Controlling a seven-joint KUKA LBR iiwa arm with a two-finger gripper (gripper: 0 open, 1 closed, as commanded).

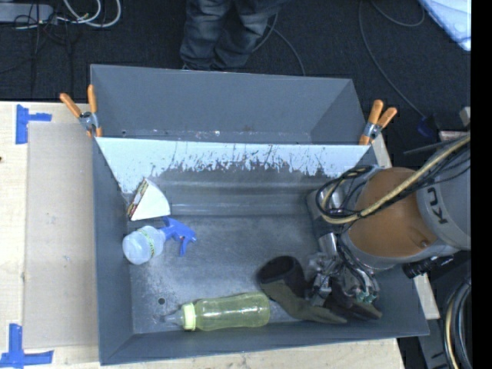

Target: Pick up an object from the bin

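- I have the arm reaching in from the right of the frame. Its orange cover (392,215) and looped cables (342,194) hang over the right side of the bin (231,114).
- The gripper (342,283) is low in the bin's lower right corner, right at the floor.
- It sits at the right end of a dark thing (280,274). This has a black, round, cup-like end pointing to the upper left and a flatter dark olive part running under the gripper towards the lower right.
- I cannot tell from here whether the gripper is released or clenched, because its tip merges with the dark shape below.
- Just left of the dark thing, a pale yellow-green bottle (227,312) lies on its side along the bottom wall.
- Well apart, at the left of the bin, lies a clear spray bottle with a blue trigger (150,243).
- Just above the spray bottle, a white wedge-shaped carton (150,202) rests against the left wall.
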